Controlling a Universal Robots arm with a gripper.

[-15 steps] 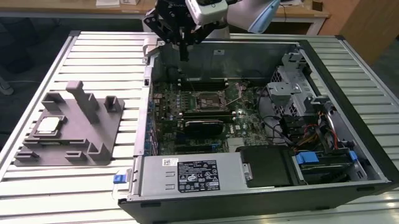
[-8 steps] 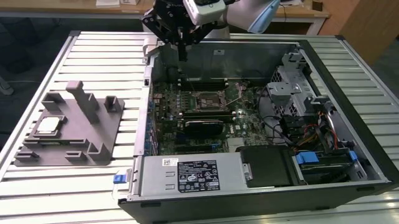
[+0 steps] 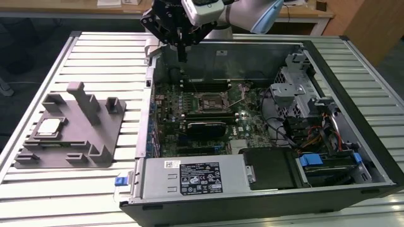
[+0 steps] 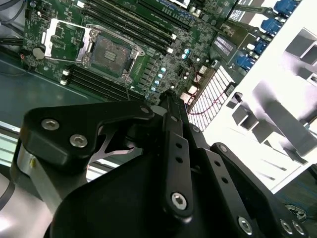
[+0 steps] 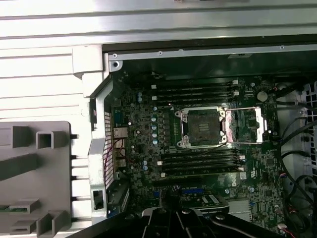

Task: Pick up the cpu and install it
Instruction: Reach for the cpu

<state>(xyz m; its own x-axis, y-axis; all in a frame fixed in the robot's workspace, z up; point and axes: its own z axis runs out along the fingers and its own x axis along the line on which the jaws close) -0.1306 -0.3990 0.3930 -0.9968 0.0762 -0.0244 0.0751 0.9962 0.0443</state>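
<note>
Silver-topped cpu (image 3: 50, 126) on grey fixture plate (image 3: 71, 147) | light, stiff, likely fragile: grip opposite edges | hand (image 3: 181, 57) closed, empty, above computer case (image 3: 265, 208)

Cpu (image 3: 50, 126): a small, flat, square chip with a shiny silver metal top and a thin pale edge. In the exterior view it lies level, metal side up, seated on the grey fixture (image 3: 75, 144) near that plate's edge on the exterior view's left, beside a low raised block. The fixture rests on the slatted counter (image 3: 94, 52). The cpu sits outside the open case (image 3: 252, 208), well apart from the bare socket (image 3: 207, 101).
</note>
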